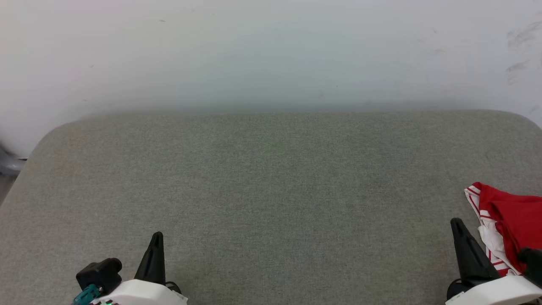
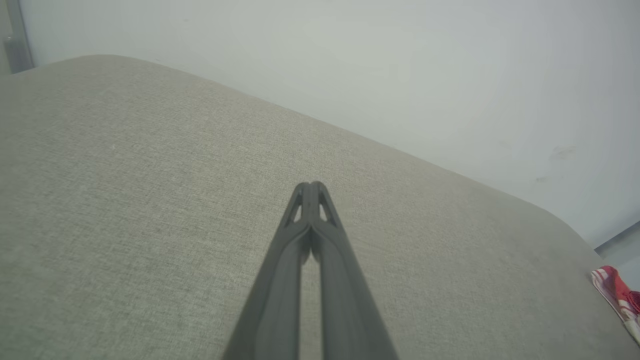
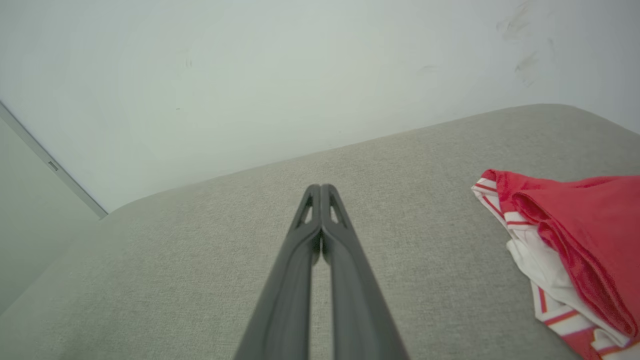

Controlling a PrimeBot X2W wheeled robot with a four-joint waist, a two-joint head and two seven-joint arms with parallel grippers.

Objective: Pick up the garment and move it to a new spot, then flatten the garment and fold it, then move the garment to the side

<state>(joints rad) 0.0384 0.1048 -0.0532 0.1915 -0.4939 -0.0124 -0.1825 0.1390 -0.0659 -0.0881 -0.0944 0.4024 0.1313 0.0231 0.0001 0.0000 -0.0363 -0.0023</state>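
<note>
Grey woven padding (image 1: 271, 190) spreads below my arms. Nearest me, the right gripper (image 3: 320, 187) is clenched on nothing, fingers pressed together. The left gripper (image 2: 311, 186), well to its left, is equally closed and empty. Just beyond the right gripper, on its right, lies the garment (image 1: 514, 216), red over white striped trim. It is partly cut off, so it may be folded or merely bunched. I judge this fits a jersey awaiting pickup or one already set aside, and my next call needs a fuller look. Farthest back stands a white wall (image 1: 271, 51).
</note>
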